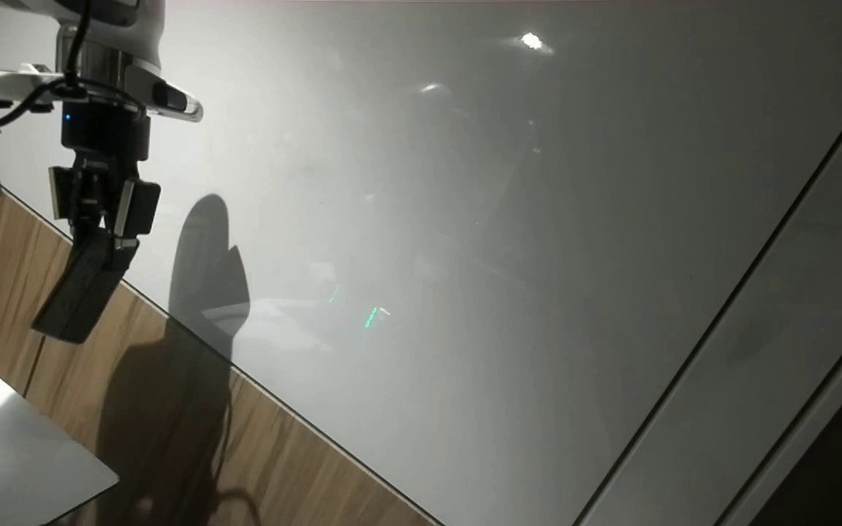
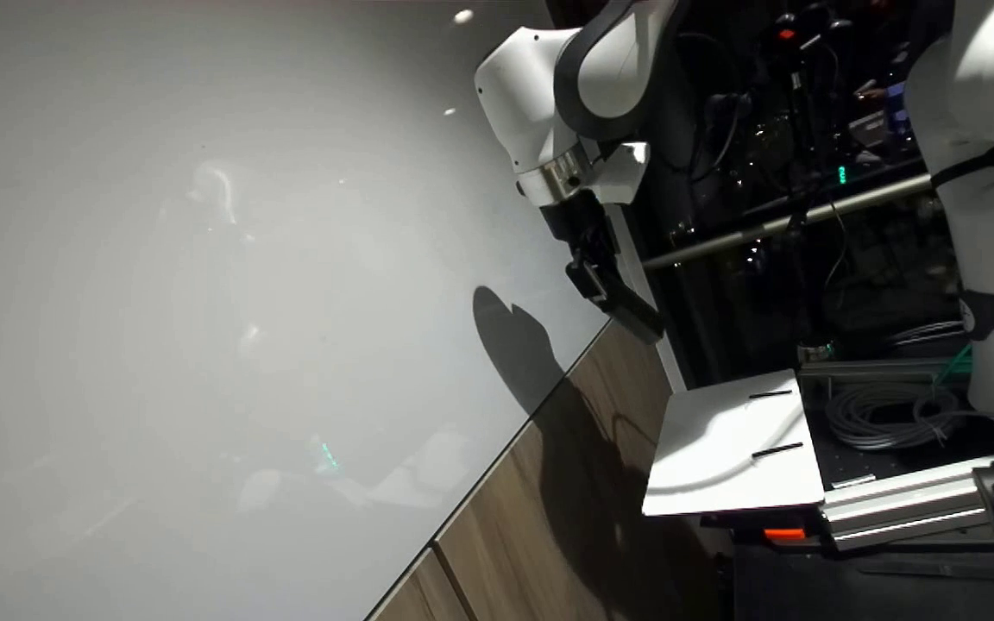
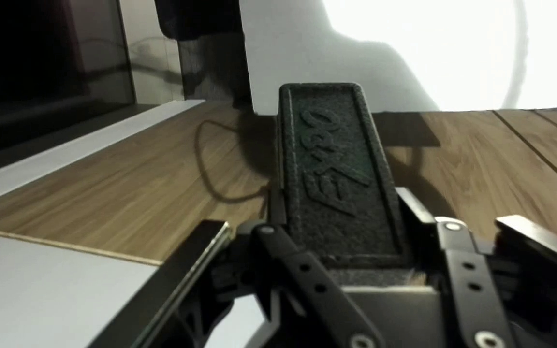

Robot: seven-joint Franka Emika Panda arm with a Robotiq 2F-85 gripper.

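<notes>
Wrist view: the black metal tool (image 3: 346,212) is clamped around a dark, rectangular, rough-textured eraser (image 3: 329,164) embossed EXPO. In both exterior views, it hangs tilted near a glossy white board (image 1: 428,241).

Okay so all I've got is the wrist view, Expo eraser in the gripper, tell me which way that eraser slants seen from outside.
Observer: In an exterior view the Expo eraser slants down toward the lower left of the picture.
Operator: The white plate looks washed out to me.
Observer: In an exterior view it bears two thin dark strips.
Operator: I see a shadow on the wood-grain panel; does it stop there?
Observer: No, in both exterior views it crosses onto the glossy white board.
</notes>
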